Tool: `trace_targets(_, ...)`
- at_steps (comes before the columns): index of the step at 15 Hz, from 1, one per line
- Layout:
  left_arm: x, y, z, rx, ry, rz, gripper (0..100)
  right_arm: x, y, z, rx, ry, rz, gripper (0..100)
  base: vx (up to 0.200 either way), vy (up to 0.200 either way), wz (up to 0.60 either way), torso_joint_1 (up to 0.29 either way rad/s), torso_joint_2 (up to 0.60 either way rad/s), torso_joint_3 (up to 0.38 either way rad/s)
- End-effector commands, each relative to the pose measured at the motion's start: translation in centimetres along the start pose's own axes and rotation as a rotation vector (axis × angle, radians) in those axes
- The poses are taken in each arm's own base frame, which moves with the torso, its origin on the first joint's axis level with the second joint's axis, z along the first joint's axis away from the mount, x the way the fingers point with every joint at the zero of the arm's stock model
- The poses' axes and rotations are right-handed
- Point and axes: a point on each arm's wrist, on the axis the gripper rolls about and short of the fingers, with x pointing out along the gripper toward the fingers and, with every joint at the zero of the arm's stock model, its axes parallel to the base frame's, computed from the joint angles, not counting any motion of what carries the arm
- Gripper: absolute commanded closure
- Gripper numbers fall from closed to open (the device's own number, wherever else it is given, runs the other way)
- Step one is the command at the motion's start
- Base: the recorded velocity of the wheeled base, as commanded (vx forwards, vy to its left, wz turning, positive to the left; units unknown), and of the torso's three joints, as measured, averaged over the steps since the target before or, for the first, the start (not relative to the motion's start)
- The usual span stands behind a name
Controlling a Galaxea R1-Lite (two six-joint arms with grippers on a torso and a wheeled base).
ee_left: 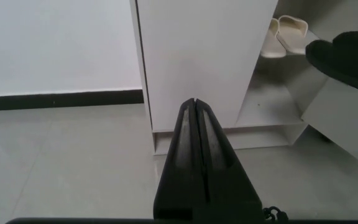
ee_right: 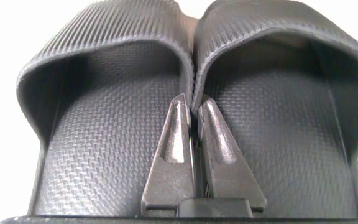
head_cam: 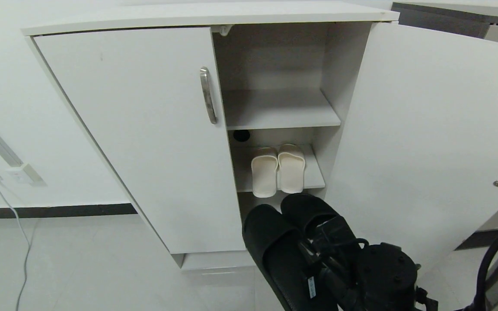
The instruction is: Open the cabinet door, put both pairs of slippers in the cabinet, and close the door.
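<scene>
The right pincer [ee_right: 192, 106] is clamped on the touching inner edges of the black slippers [head_cam: 275, 235], held side by side before the cabinet [head_cam: 123, 129] opening. At 12 o'clock from them, the white slippers [head_cam: 278, 169] sit on the middle shelf [head_cam: 312, 172]. The open door [head_cam: 426, 129] stands at 3 o'clock. The left pincer [ee_left: 194, 109], pressed together and empty, hangs low over the floor [ee_left: 61, 162].
</scene>
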Motion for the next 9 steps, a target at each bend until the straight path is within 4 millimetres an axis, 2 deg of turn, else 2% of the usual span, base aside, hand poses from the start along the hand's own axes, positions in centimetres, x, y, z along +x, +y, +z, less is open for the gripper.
trace_targets(1,0.0,0.0,0.0,0.002,0.002,0.004,100,0.7,1.0,0.0,0.000,-0.002,-0.011,100,0.000,0.000,0.00,0.000,0.00,0.000)
trace_targets(4,0.0,0.0,0.0,0.004,0.002,0.004,100,2.6,2.1,0.6,0.032,0.011,-0.108,100,0.000,0.000,0.00,0.000,0.00,0.000)
trace_targets(9,0.0,0.0,0.0,0.005,0.002,0.001,100,5.1,2.2,2.9,0.120,0.096,-0.287,100,0.000,0.000,0.00,0.000,0.00,0.000)
